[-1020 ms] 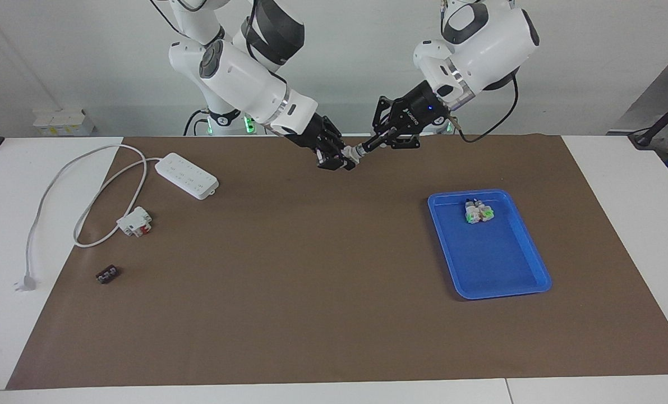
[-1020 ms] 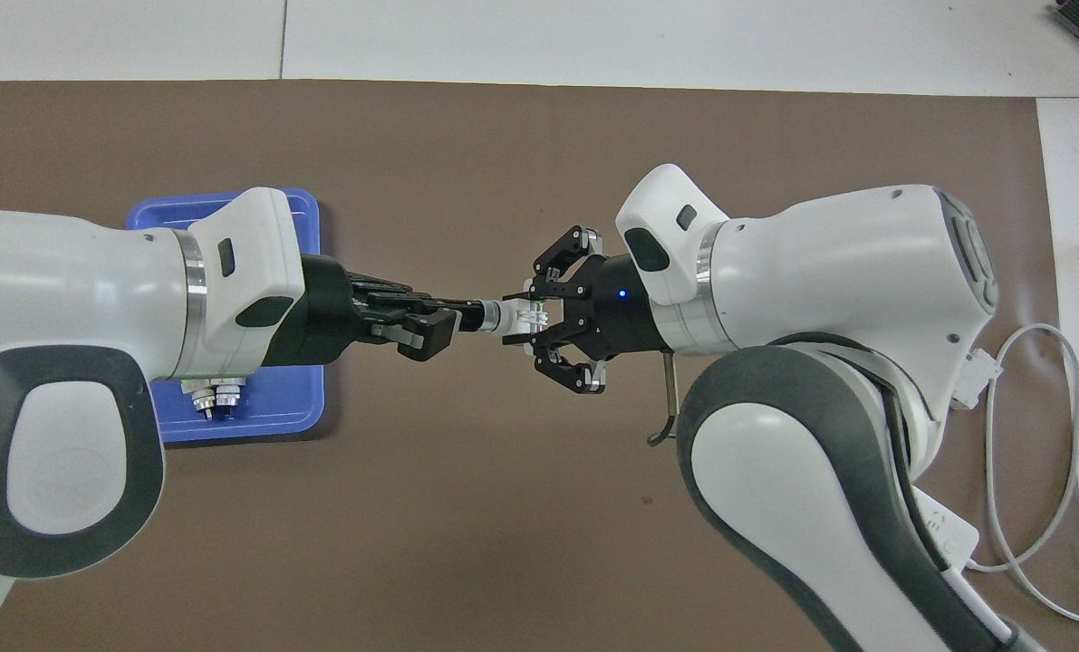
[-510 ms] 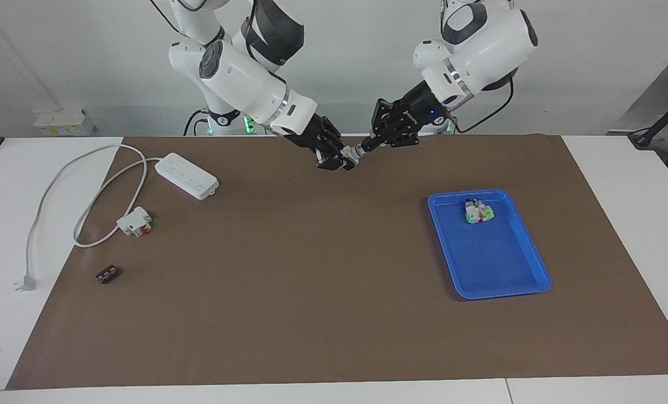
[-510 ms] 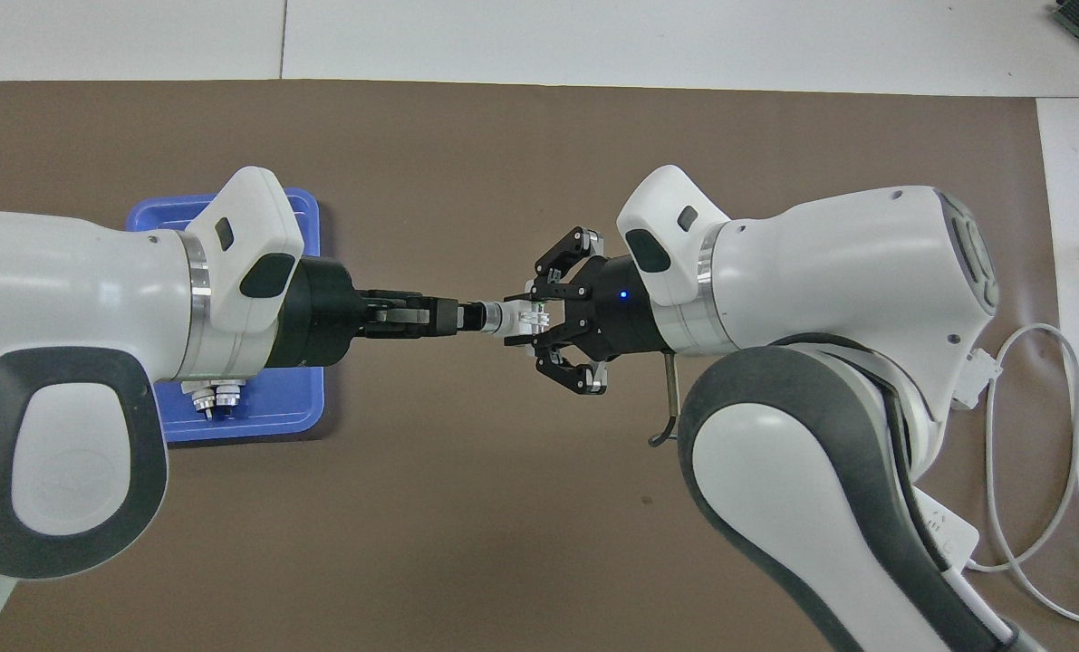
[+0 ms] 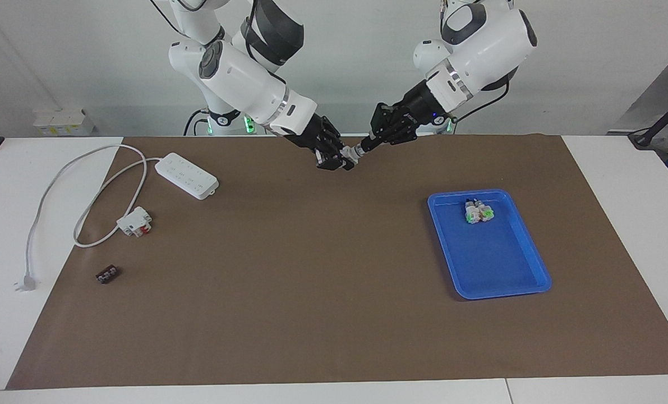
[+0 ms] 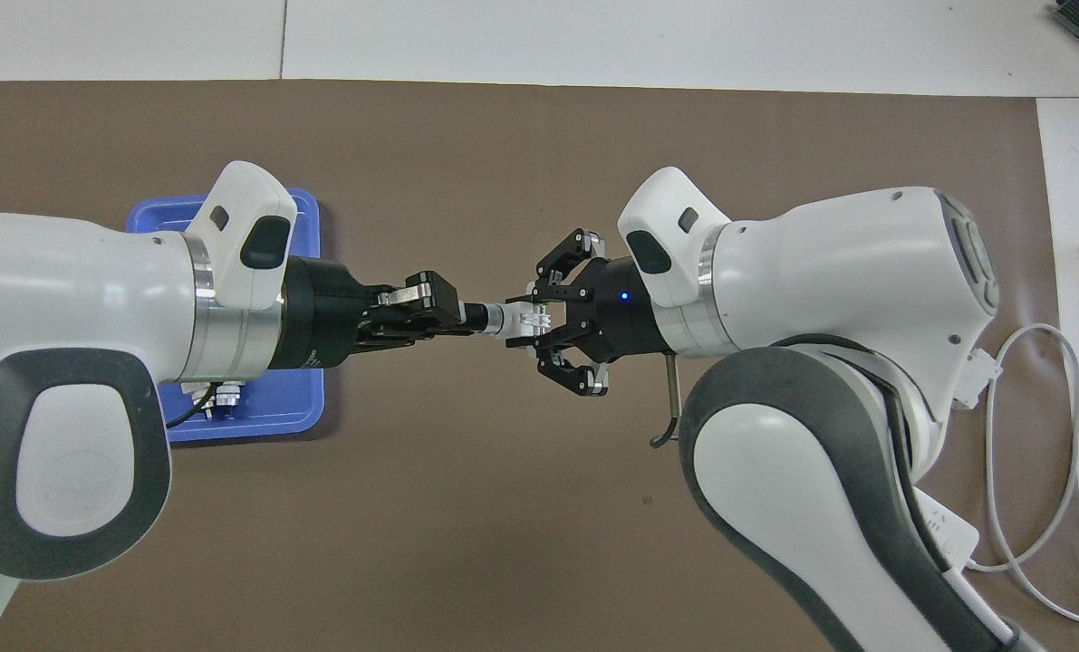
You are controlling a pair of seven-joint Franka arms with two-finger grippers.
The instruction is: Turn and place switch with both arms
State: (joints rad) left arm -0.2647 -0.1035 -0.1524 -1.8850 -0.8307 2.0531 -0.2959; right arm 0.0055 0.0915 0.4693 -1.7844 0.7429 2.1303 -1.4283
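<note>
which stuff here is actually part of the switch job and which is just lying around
In the job:
- switch, held in the air between both arms
- right gripper, shut on its body
- left gripper, shut on its knob

Lying about:
- blue tray with a cluster of switches
- power strip
- white block with red parts
- small black part

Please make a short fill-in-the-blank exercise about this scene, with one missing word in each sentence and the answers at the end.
1. The switch is held in the air between ____ pincers.
2. The right pincer grips the switch's white body, and the left pincer grips its ____ knob end.
3. The cluster of similar switches lies in the ____ tray.
4. The power strip lies toward the ____ arm's end of the table.

Missing words: two; black; blue; right
</note>
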